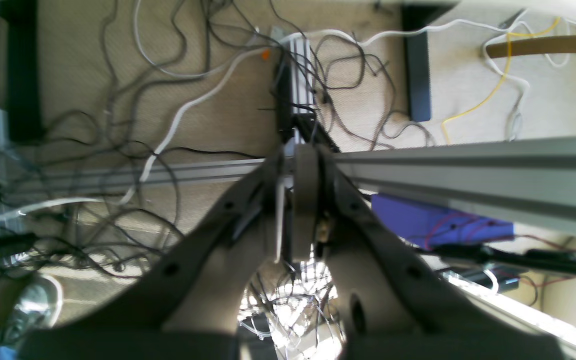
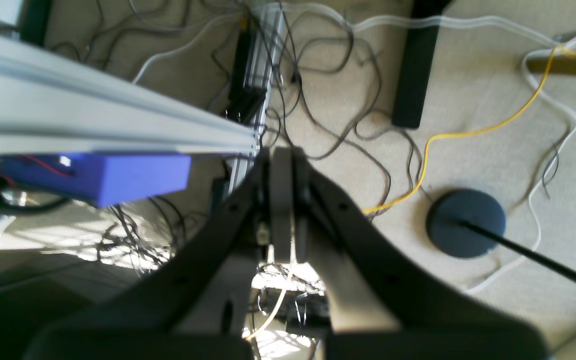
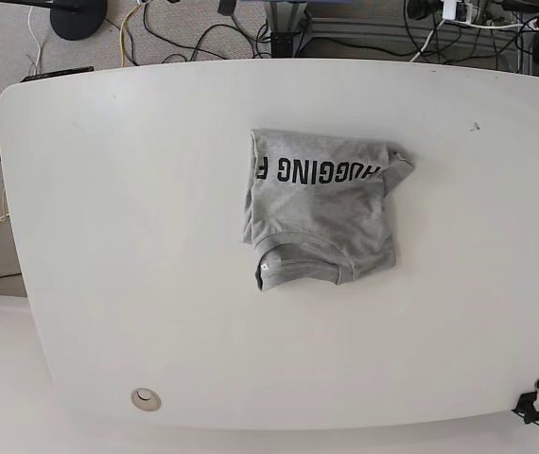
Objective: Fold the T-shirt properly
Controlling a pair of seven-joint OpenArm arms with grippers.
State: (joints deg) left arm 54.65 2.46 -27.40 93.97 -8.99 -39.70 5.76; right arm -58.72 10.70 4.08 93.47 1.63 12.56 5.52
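We see grey T-shirt [image 3: 321,210] folded compact on white table [image 3: 109,236]. Left gripper [image 1: 295,200] and right gripper [image 2: 283,200] both closed, empty, off table. Risk: rumpled right edge, probably loose, springs open if nudged.

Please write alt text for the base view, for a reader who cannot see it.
A grey T-shirt lies folded into a compact shape near the middle of a white table, black lettering showing along its far edge. Cables lie on the floor beyond.
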